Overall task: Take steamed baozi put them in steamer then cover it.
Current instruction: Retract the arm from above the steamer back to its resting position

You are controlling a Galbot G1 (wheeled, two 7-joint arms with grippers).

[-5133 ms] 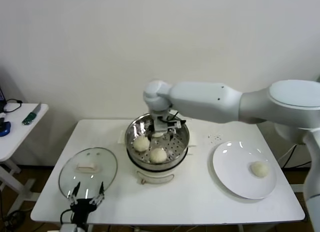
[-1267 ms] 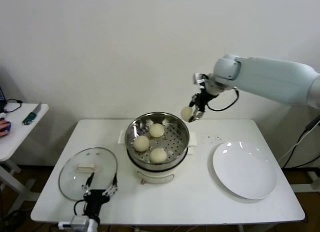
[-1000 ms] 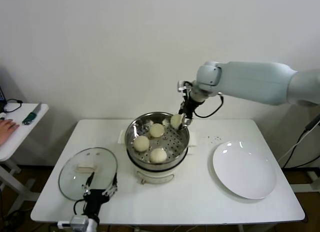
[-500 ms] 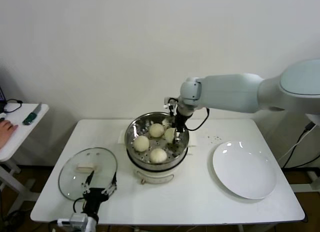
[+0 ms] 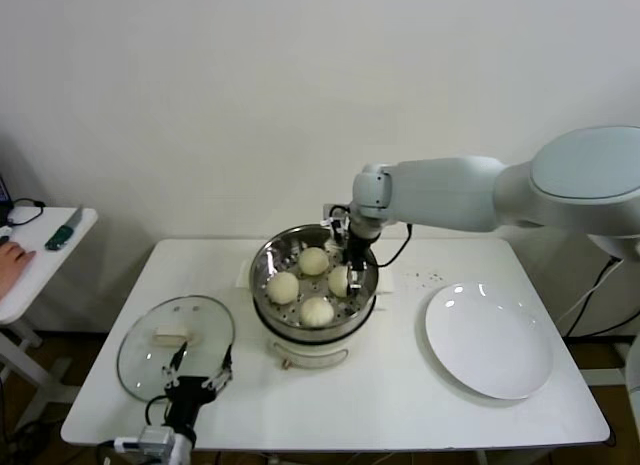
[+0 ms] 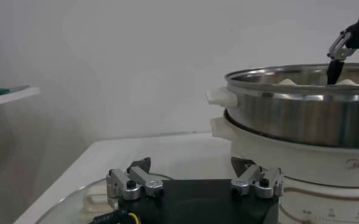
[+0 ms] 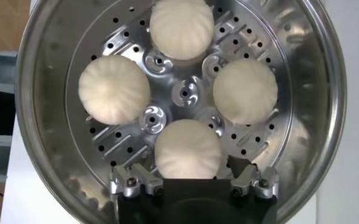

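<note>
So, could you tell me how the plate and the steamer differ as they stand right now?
The plate is flat, white and bare; the steamer is a deep, shiny steel basket with a perforated floor. The plate lies straight on the table, while the steamer sits raised on a white pot base. The steamer holds four baozi; the plate holds none. Both are round and uncovered.

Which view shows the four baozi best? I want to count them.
The right wrist view: all four steamed baozi sit unobstructed in the steamer. The head view shows them smaller, one beside the right gripper. The left wrist view shows only tops.
</note>
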